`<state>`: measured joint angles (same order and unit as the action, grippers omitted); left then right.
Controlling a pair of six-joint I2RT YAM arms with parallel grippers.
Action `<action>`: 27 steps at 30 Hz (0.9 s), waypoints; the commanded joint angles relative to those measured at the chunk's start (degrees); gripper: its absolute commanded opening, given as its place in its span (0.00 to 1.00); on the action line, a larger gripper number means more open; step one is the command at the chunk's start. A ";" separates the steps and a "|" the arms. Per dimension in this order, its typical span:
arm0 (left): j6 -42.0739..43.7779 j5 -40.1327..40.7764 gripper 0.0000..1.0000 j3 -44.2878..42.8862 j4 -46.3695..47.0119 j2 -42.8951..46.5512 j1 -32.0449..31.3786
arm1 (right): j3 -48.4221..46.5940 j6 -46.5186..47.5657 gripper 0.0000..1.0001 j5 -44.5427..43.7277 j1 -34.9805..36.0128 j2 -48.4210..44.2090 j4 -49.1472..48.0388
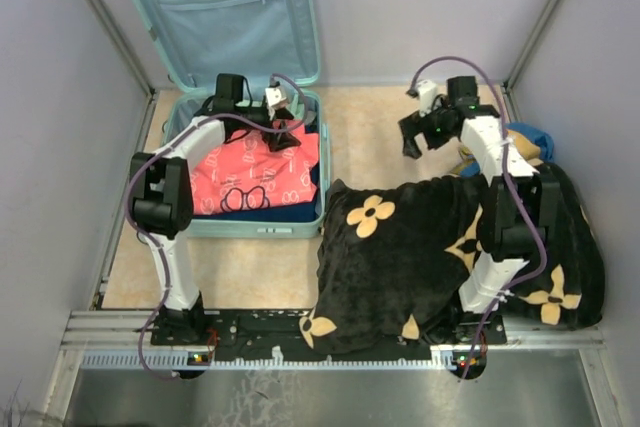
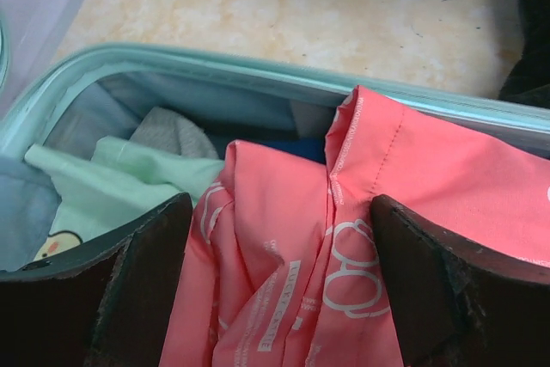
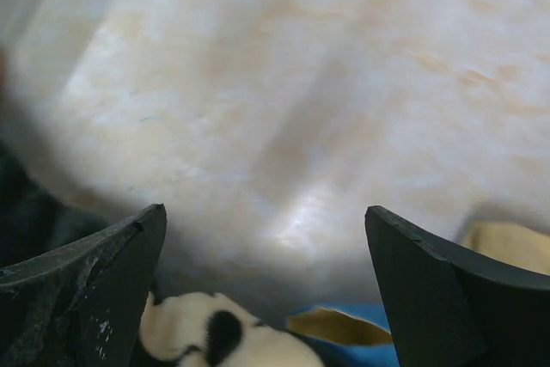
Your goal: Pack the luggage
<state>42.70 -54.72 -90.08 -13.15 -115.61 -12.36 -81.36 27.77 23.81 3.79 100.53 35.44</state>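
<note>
- I see the luggage [image 1: 225, 37] lying open at the far left, with its lid standing up.
- My left gripper [image 2: 279, 212] is over it, fingers spread wide, with pink cloth [image 1: 255, 172] lying between them.
- My right gripper [image 3: 265, 212] is spread wide too, holding nothing.

The left arm [image 1: 170, 247] and the right arm [image 1: 490, 277] are built of white tubular links joined by blocky black joint housings. A greyish-purple cable [image 1: 452, 59] loops alongside each. The fingers [image 2: 129, 290] are flat black slabs with scuffed, chipped edges.
</note>
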 commanded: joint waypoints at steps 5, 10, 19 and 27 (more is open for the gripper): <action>-3.51 2.41 0.90 -4.07 2.86 -3.77 1.80 | -11.44 -4.70 0.97 -2.44 -8.10 6.19 2.88; -1.21 3.36 0.89 -3.68 1.46 -3.90 1.94 | -13.46 3.03 0.96 -0.48 -3.41 10.99 7.81; 2.88 3.62 0.91 0.68 -0.36 -0.92 2.49 | -5.68 22.81 0.99 11.57 5.41 9.67 17.07; 8.90 1.65 0.92 2.81 -3.96 1.50 2.65 | 10.60 34.36 0.99 11.06 9.96 -2.17 17.95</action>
<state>45.63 -52.99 -88.53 -12.56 -117.03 -10.76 -77.89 53.65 33.52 12.38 108.40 51.31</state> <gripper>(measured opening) 0.918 0.988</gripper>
